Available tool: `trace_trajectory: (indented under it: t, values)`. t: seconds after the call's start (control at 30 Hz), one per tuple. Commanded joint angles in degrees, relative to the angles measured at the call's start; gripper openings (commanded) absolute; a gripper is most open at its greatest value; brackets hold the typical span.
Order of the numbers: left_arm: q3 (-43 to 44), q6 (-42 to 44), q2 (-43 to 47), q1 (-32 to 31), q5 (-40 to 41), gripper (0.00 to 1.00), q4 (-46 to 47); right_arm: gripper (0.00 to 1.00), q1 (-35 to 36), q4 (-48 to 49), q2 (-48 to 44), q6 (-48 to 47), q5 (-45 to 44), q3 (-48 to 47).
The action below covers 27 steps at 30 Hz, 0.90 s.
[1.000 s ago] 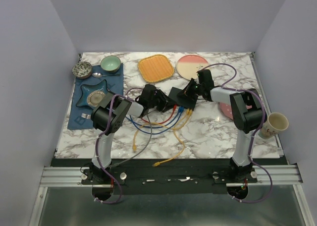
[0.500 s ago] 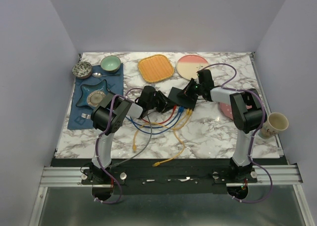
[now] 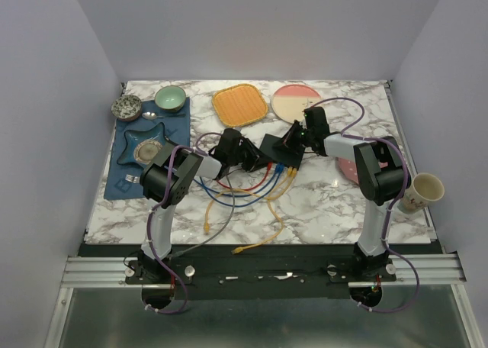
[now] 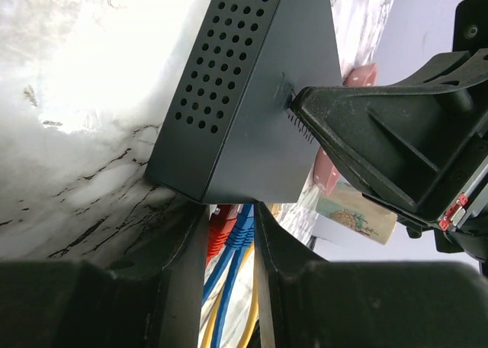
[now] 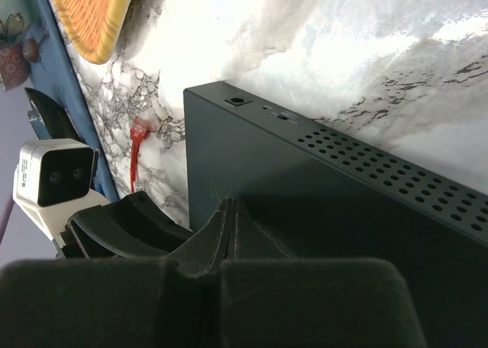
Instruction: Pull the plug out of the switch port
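The dark grey switch [image 3: 273, 144] lies mid-table; it also shows in the left wrist view [image 4: 259, 96] and the right wrist view [image 5: 320, 195]. A red plug [image 4: 219, 230] and a blue plug [image 4: 242, 224] sit in its near edge, with yellow cables beside them. My left gripper [image 3: 258, 162] is at that edge. In the left wrist view its jaws [image 4: 231, 211] stand part open just short of the plugs. My right gripper [image 3: 290, 143] is shut and empty. Its tips [image 5: 231, 203] press down on the switch's top, and it also shows in the left wrist view [image 4: 293, 104].
An orange square plate [image 3: 240, 105] and a pink plate [image 3: 296, 101] lie behind the switch. A blue mat [image 3: 122, 176] with bowls is at the left. A paper cup [image 3: 423, 191] stands at the right edge. Loose yellow cables [image 3: 267, 211] trail toward the front, and a loose red plug [image 5: 137, 130] lies nearby.
My left wrist has shifted slightly right, toward the switch. The right arm has not moved.
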<state>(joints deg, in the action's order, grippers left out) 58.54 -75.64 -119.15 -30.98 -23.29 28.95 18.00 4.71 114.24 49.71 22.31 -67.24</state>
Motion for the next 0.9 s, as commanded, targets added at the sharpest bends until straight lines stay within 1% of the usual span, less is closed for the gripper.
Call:
trace_trajectory:
  t: [0.0,0.07,0.1,0.5,0.67,0.8,0.83,0.87]
  values:
    - [-1.8,3.7,-4.2,-1.1,1.9,0.40,-10.8,0.01,0.4,-3.6,2.5,-0.6,-0.6,0.6]
    - [-3.1,4.0,-3.8,-1.1,1.7,0.45,-10.4,0.01,0.4,-3.6,2.7,-0.5,-0.6,0.5]
    - [-3.4,4.4,-3.7,-1.1,1.6,0.45,-10.3,0.01,0.4,-3.6,2.7,-0.5,-0.6,0.4]
    - [-4.0,5.2,-3.3,-1.0,0.9,0.46,-10.1,0.01,0.4,-3.6,2.7,-0.7,-0.7,0.4]
    - [-4.9,6.7,-2.7,-1.0,1.1,0.56,-10.7,0.01,0.4,-3.6,3.0,-0.7,-0.6,0.3]
    - [-4.8,6.9,-2.5,-1.0,1.4,0.56,-11.2,0.01,0.4,-3.6,3.2,-0.6,-0.4,0.1]
    - [-4.7,7.0,-2.4,-1.0,1.7,0.55,-11.6,0.01,0.4,-3.6,3.2,-0.6,-0.4,0.2]
    - [-4.3,7.2,-2.2,-1.0,2.3,0.52,-11.9,0.01,0.4,-3.6,3.0,-0.7,-0.4,0.2]
